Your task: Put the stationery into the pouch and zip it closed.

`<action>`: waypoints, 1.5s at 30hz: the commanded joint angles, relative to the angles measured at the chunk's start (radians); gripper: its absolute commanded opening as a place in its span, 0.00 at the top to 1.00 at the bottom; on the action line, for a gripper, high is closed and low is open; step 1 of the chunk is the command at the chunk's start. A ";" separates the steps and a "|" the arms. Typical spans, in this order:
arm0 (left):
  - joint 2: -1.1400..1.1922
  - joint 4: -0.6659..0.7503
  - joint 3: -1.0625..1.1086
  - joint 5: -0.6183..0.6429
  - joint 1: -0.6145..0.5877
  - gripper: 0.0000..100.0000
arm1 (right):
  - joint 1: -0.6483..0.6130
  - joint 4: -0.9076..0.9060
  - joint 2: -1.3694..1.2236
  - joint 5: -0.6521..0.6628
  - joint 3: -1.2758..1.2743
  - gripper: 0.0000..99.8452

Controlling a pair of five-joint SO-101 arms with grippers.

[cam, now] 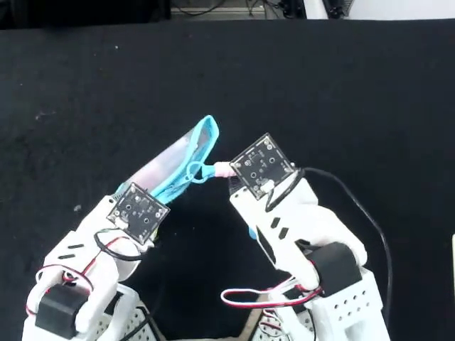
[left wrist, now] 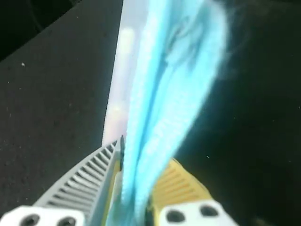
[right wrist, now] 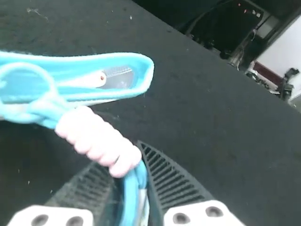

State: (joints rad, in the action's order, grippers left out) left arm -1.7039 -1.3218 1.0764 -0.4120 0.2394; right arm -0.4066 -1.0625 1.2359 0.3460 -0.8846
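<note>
Tabletop (cam: pixel 341 92) is black cloth, edge to edge. Two white arms rise from its near edge: left arm (cam: pixel 78 270) w/ red and black wires, right arm (cam: pixel 313 249) w/ a black cable looping off its side.

Betw. them the pouch (cam: pixel 186 153), blue trim w/ a clear side panel, runs diagonally from the left gripper (left wrist: pixel 145 155) out to a free far corner toward table centre. It stands on edge, not flat; can't tell if it touches the cloth. Left gripper's jaws are clamped on the pouch's near end: grey ribbed finger (left wrist: pixel 89 181) on one face, yellow finger (left wrist: pixel 181 186) on the other, fabric squeezed betw. them.

Pale pinkish item (cam: pixel 158 169) shows thru the clear panel, inside the pouch. Right wrist view shows a small red dot on it; can't tell what it is. Can't tell either whether the zip is open or done up.

Blue loop (right wrist: pixel 26 87) hangs off the pouch's trim approx. mid-length, and the pink pull (right wrist: pixel 96 139), a coiled cord, joins it. Right gripper (right wrist: pixel 124 165) is closed on the pull's near end, black ribbed fingers (right wrist: pixel 164 176) either side, w/ a blue strand running down betw. them. Pull runs straight from loop to jaws.

Cables (cam: pixel 213 8) lie past the table's far edge.
</note>
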 commanded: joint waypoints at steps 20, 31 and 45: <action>-0.011 0.018 0.027 0.104 -0.016 0.97 | -0.296 -0.006 -0.024 0.055 0.145 0.84; -0.011 0.018 0.027 0.104 -0.016 0.97 | -0.408 0.091 -0.024 0.032 0.102 0.84; -0.012 0.018 0.027 0.104 -0.019 0.97 | -0.354 0.226 -0.007 0.037 0.022 0.92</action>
State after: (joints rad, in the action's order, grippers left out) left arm -1.7146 -1.3065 1.0948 -0.3214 0.2302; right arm -0.7948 -0.8309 1.2513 0.3890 -0.9122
